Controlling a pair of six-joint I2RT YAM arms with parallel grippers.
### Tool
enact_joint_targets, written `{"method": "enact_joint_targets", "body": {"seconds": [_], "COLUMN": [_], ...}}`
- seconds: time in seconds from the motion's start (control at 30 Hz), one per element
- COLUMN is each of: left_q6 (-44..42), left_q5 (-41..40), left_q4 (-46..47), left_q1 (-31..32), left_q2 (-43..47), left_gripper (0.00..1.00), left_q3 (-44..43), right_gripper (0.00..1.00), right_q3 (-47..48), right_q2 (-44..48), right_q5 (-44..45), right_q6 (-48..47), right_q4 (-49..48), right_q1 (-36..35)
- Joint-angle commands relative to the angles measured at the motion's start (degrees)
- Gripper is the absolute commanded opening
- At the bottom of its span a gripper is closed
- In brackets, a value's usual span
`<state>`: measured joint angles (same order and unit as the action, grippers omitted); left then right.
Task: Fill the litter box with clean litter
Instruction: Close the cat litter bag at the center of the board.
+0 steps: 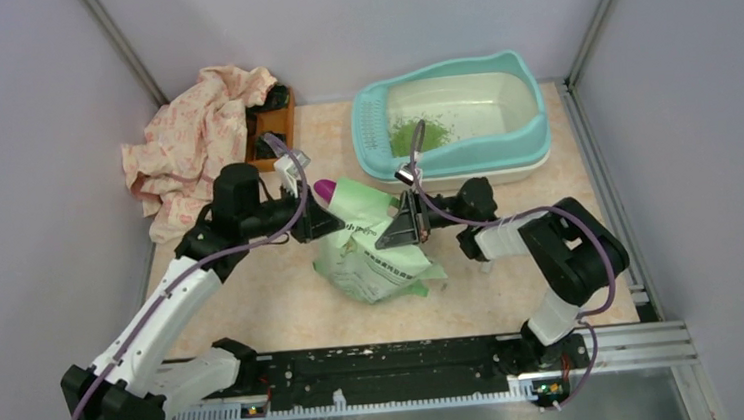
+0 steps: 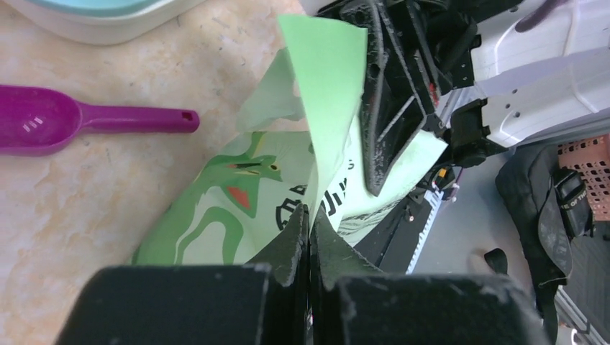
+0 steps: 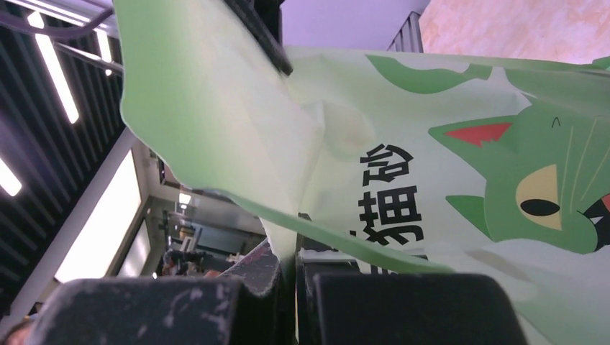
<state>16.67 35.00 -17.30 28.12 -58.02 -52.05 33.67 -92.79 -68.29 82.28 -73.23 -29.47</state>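
left gripper (image 2: 310, 231) is pinching the top edge of the pale green bag (image 1: 377, 260), jaws closed on the film. right gripper (image 3: 295, 264) is clamping the opposite edge, also fully closed on it. purple scoop (image 2: 50, 126) is lying just beside the bag. litter box (image 1: 534, 122) is sitting behind, with clean litter (image 1: 410, 137) piled near its perforated end.

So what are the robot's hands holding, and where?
Both hold the green bag by its top edge: the left gripper pinches one side, the right gripper the other.
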Motion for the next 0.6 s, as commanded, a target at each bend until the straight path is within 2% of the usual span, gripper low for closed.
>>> {"method": "enact_joint_targets", "body": {"seconds": [0.0, 0.03, 0.17, 0.4, 0.5, 0.57], "left_q6": [-4.80, -5.55, -6.90, -8.36, -9.17, -9.36], "left_q5": [2.05, 3.04, 8.81, 10.24, 7.83, 6.77], "left_q4": [-5.17, -6.31, -8.53, -12.24, -15.58, -16.71], "left_q1": [-4.15, -5.42, -11.24, -13.01, -13.67, -13.70], "left_q2": [-2.27, -2.92, -4.67, -8.35, -10.16, -10.09], "left_gripper": [0.00, 0.00, 0.00, 0.00, 0.14, 0.18], "left_q3": [-7.24, -7.92, -8.42, -9.92, -12.03, -12.67], "right_gripper": [0.00, 0.00, 0.00, 0.00, 0.00, 0.00], "right_q3": [-3.47, -3.93, -4.94, -3.61, -3.00, -2.17], "right_q2": [-3.54, -5.05, -6.61, -6.65, -6.51, -6.66], "right_q5": [-2.28, -2.09, -1.75, -3.31, -3.04, -2.77], "right_q6": [8.97, 11.09, 9.43, 9.34, 9.81, 10.25], "right_q4": [-20.44, -24.53, -25.38, -25.41, -25.50, -25.55], "right_q1": [-0.65, -0.78, -2.54, -5.02, -5.49, -6.19]}}
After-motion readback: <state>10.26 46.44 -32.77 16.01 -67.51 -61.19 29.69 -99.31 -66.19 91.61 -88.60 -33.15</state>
